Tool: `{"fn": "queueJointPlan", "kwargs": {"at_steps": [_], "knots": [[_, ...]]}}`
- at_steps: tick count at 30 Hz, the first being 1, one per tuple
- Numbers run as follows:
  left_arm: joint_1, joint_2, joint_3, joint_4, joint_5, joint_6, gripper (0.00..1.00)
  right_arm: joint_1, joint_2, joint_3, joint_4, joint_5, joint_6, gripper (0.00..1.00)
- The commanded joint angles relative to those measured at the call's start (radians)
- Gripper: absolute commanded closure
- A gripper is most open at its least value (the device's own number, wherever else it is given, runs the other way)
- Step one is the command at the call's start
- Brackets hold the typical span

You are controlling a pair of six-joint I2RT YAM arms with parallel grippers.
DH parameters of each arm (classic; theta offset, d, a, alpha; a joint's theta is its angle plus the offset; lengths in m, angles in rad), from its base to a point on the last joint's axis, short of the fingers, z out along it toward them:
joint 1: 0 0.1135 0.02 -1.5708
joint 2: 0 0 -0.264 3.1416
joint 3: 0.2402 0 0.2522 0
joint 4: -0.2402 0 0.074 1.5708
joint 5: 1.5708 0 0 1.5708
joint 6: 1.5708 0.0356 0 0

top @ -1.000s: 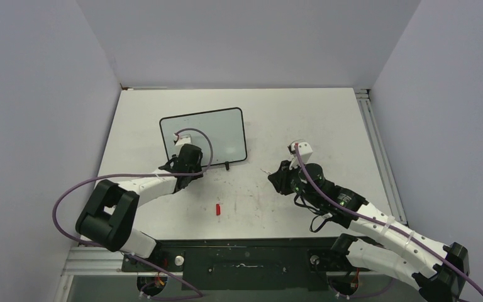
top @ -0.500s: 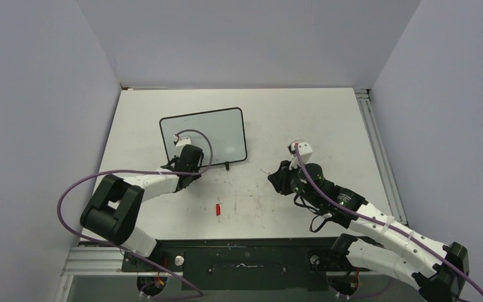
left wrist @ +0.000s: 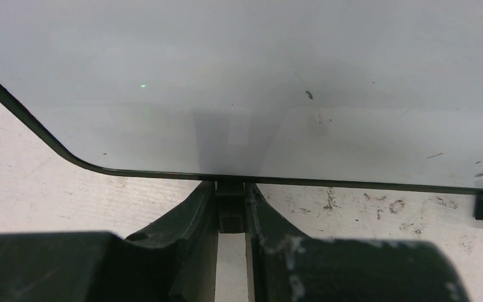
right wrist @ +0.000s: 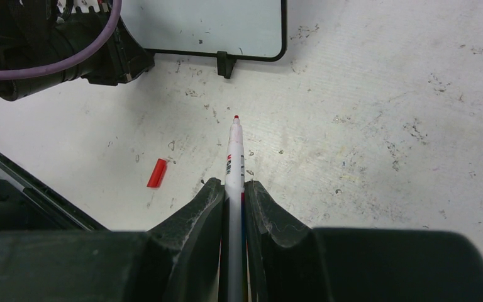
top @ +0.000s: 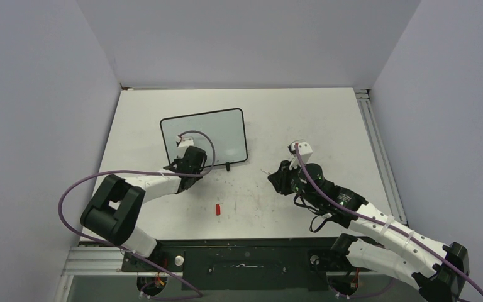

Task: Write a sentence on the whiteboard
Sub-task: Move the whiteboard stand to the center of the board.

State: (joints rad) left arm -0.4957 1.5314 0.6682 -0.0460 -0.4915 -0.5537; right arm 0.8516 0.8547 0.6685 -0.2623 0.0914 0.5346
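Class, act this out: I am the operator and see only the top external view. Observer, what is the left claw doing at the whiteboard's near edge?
Observer: The left claw has its fingers close on either side of a small black foot under the whiteboard. They pinch it.
Operator: And the right claw?
Observer: The right claw is shut on a white marker, its red tip bare and pointing toward the board.
Operator: That small red speck?
Observer: A red cap, lying loose, apart from the marker.
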Motion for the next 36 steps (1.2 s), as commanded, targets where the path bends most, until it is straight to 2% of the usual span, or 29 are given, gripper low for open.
{"fn": "queueJointPlan", "kwargs": {"at_steps": [1, 21, 36], "knots": [[-0.045, -0.041, 0.02, 0.004, -0.01, -0.038, 1.0, 0.006, -0.003, -0.006, 0.051, 0.01, 0.005, 0.95], [-0.328, 0.01, 0.102, -0.144, -0.03, -0.22, 1.0, 0.008, -0.069, -0.027, 0.052, 0.025, 0.013, 0.95], [-0.454, 0.093, 0.192, -0.19, -0.043, -0.29, 1.0, 0.01, -0.17, -0.052, -0.004, 0.05, 0.028, 0.95]]}}
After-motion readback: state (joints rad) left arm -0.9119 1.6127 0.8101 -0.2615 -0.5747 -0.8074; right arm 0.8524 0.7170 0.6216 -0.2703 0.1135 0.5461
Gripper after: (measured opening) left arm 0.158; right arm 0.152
